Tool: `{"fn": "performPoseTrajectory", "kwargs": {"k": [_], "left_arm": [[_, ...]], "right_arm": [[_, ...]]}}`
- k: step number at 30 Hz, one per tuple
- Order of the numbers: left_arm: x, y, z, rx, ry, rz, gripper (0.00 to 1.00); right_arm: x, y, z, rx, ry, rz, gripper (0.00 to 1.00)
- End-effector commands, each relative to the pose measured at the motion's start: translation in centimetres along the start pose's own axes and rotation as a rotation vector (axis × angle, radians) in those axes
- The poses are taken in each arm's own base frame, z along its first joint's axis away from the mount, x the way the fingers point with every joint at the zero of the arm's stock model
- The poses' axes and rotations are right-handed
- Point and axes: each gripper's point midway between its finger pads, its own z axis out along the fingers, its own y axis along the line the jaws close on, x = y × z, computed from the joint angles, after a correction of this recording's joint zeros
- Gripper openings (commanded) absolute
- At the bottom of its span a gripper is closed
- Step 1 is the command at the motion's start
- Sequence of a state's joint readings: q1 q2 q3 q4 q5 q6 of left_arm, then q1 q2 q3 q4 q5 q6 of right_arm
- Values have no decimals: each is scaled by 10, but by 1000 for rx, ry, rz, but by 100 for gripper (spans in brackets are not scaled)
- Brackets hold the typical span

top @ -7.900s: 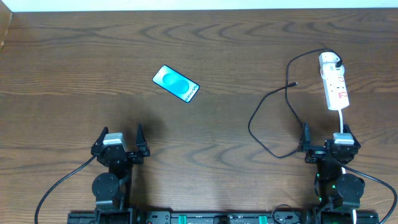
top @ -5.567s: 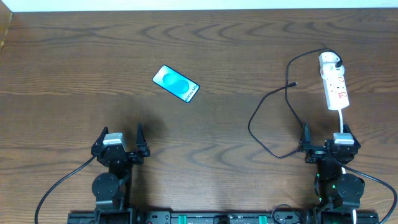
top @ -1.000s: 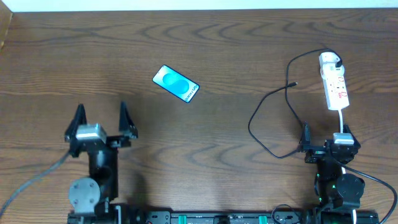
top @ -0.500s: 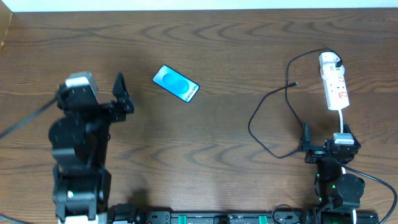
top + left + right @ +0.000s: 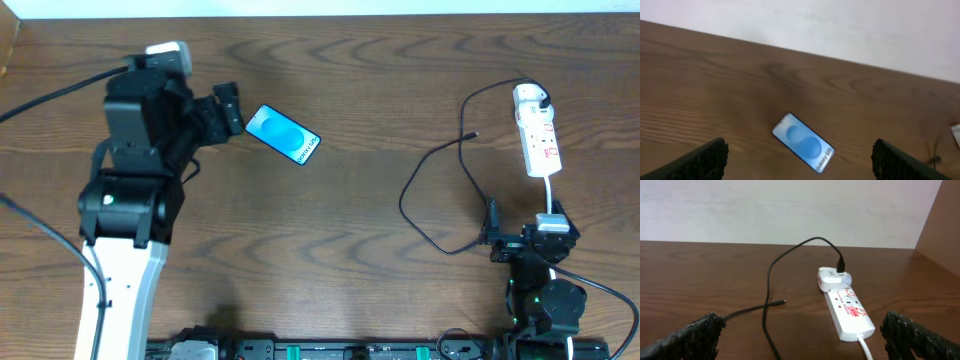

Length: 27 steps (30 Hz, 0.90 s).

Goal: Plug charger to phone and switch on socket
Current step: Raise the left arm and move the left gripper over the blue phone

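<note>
The phone [image 5: 283, 134], with its blue screen up, lies at the back left of the table; it also shows in the left wrist view [image 5: 803, 142]. My left gripper [image 5: 231, 111] is open and empty, hovering just left of the phone; its fingers [image 5: 801, 157] frame the phone from above. The charger's black cable [image 5: 412, 205] loops from its loose tip [image 5: 472, 134] to a white plug [image 5: 531, 97] in the socket [image 5: 540, 143]. My right gripper [image 5: 523, 222] is open and empty near the front edge, facing the socket [image 5: 850, 312] and the charger tip [image 5: 783, 302].
The socket's thick white cord [image 5: 551, 192] runs toward the right arm's base. A pale wall borders the table's far edge [image 5: 320, 12]. A brown panel [image 5: 942, 225] stands to the right of the table.
My left arm has risen from its rest at the front left and swung toward the back, ending beside the phone. The right arm, phone, cable and socket have not moved.
</note>
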State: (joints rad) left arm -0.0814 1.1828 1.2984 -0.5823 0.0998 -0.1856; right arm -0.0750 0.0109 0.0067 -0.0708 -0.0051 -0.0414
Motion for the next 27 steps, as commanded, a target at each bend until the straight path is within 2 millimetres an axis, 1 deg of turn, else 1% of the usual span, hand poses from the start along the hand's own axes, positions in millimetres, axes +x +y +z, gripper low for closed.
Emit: {"fn": "performPoseTrajectory", "kwargs": {"k": [1,2,5,8,12,16,19,20,22,23,24,27], "left_arm": [[10,-4,7,19,63,-13,92],[17,-2,9,12,89,-15,92],[23,-6,15,37,120,-17,91],[23,-11,21,66,129,-29,91],[20,-11,26,55,121,-154,91],[7,0,30,-39,50,-241,91],[-1,-5,33,-89,18,-254,92],[-3,-6,35,-116,8,-263,96],[-9,-7,38,-178,-18,-273,97],[-10,-6,39,-210,-30,-282,100],[-10,-4,41,-267,-39,-312,98],[-1,-1,46,-315,-18,-398,98]], "right_arm": [[1,0,0,1,0,-9,99],[1,0,0,1,1,-9,100],[1,0,0,1,0,-9,99],[1,0,0,1,0,-9,99],[1,0,0,1,0,-9,99],[1,0,0,1,0,-9,99],[1,0,0,1,0,-9,99],[1,0,0,1,1,-9,99],[1,0,0,1,0,-9,99],[1,0,0,1,1,-9,99],[1,0,0,1,0,-9,99],[1,0,0,1,1,-8,99]]}}
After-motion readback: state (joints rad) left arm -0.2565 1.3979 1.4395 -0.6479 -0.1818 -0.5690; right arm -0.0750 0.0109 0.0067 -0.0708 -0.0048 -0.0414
